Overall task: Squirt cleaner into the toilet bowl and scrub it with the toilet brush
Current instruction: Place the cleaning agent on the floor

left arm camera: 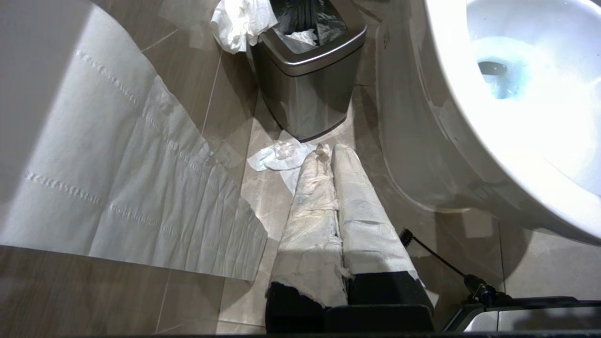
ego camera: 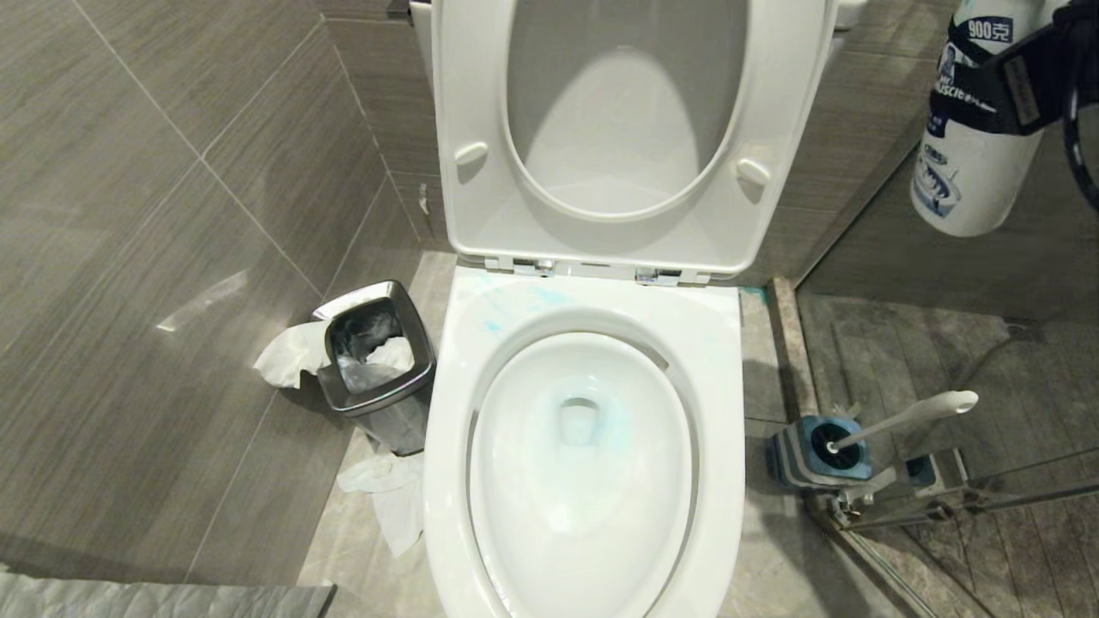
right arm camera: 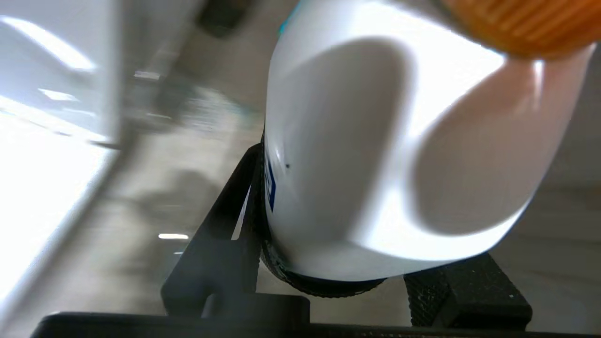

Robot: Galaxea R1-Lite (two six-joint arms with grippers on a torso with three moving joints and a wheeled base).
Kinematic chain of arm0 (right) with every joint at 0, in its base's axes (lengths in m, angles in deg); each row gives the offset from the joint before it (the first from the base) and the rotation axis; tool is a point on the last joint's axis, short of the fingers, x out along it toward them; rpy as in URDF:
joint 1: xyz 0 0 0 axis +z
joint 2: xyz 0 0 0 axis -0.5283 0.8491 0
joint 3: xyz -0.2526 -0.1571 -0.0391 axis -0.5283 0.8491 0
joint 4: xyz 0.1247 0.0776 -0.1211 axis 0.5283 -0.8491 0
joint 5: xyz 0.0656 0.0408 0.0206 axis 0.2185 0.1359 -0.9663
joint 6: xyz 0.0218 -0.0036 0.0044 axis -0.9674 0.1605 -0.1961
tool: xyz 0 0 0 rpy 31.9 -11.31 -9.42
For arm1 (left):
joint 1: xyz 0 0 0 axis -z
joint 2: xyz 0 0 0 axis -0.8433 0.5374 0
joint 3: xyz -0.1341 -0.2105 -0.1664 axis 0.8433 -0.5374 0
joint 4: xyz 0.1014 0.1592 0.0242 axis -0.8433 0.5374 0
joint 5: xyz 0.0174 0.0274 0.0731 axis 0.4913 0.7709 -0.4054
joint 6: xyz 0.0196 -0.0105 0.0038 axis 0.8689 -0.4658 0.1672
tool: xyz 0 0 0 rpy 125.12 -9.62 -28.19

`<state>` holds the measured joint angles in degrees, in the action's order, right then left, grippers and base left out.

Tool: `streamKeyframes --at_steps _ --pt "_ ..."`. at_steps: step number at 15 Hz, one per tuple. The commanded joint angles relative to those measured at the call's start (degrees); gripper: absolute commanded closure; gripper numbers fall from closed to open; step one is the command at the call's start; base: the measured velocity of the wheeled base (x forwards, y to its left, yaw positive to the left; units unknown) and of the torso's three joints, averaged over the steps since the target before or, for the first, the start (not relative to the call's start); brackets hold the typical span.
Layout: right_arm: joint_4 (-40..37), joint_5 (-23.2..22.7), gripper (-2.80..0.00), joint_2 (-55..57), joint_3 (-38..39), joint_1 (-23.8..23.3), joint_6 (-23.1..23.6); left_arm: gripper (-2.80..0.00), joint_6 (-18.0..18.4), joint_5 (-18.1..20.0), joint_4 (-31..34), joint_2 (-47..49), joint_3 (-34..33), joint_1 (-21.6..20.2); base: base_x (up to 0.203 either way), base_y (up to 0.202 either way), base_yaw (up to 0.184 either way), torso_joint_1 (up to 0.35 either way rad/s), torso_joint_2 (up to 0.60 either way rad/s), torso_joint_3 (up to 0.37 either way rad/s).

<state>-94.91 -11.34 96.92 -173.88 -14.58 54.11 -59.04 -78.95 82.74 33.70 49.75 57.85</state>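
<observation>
Head view: right gripper [ego camera: 1043, 77], far right, has its fingers clamped on the cleaner [ego camera: 974, 129], held upright; the toilet bowl [ego camera: 584, 463] lies left and nearer. Left gripper [left arm camera: 335, 155] parked low, fingers together

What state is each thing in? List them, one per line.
toilet bowl: seat and lid raised, blue-tinted water
cleaner: held aloft, right of the toilet
right pincer: shut on cleaner
toilet brush: standing in its holder
bin: open, tissue hanging over its rim
left pincer: shut, paper-wrapped
</observation>
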Motion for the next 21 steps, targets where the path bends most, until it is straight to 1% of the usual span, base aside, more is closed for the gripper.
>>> streamKeyframes --at_steps 1,3,5,6,8,12,16,19,21 --pt "-2.7 -11.7 0.0 -3.4 2.0 -5.3 -12.7 0.0 0.0 0.0 0.0 0.0 0.0 0.0 0.0 0.0 0.0 0.0 0.0 0.0" --pt "-3.0 -12.9 0.0 -3.7 4.3 -6.1 -20.0 0.0 0.0 0.0 0.0 0.0 0.0 0.0 0.0 0.0 0.0 0.0 0.0 0.0" --pt "-3.1 -13.7 0.0 -2.9 5.9 -6.1 -26.3 0.0 0.0 0.0 0.0 0.0 0.0 0.0 0.0 0.0 0.0 0.0 0.0 0.0" --pt "-3.1 -14.4 0.0 -2.1 6.5 -6.1 -28.2 0.0 0.0 0.0 0.0 0.1 0.0 0.0 0.0 0.0 0.0 0.0 0.0 0.0" --pt "-2.9 -14.0 0.0 -0.3 6.5 -6.1 -29.4 0.0 0.0 0.0 0.0 0.0 0.0 0.0 0.0 0.0 0.0 0.0 0.0 0.0" --pt "-2.9 -13.5 0.0 0.8 7.7 -6.4 -29.8 0.0 0.0 0.0 0.0 0.0 0.0 0.0 0.0 0.0 0.0 0.0 0.0 0.0" --pt "-2.6 -9.0 0.0 3.5 8.2 -6.7 -29.8 0.0 0.0 0.0 0.0 0.0 0.0 0.0 0.0 0.0 0.0 0.0 0.0 0.0" --pt "-2.0 -6.7 0.0 6.1 7.9 -6.8 -29.7 0.0 0.0 0.0 0.0 0.0 0.0 0.0 0.0 0.0 0.0 0.0 0.0 0.0" --pt "1.9 -5.9 0.0 9.4 8.2 -7.2 -29.8 0.0 0.0 0.0 0.0 0.0 0.0 0.0 0.0 0.0 0.0 0.0 0.0 0.0"
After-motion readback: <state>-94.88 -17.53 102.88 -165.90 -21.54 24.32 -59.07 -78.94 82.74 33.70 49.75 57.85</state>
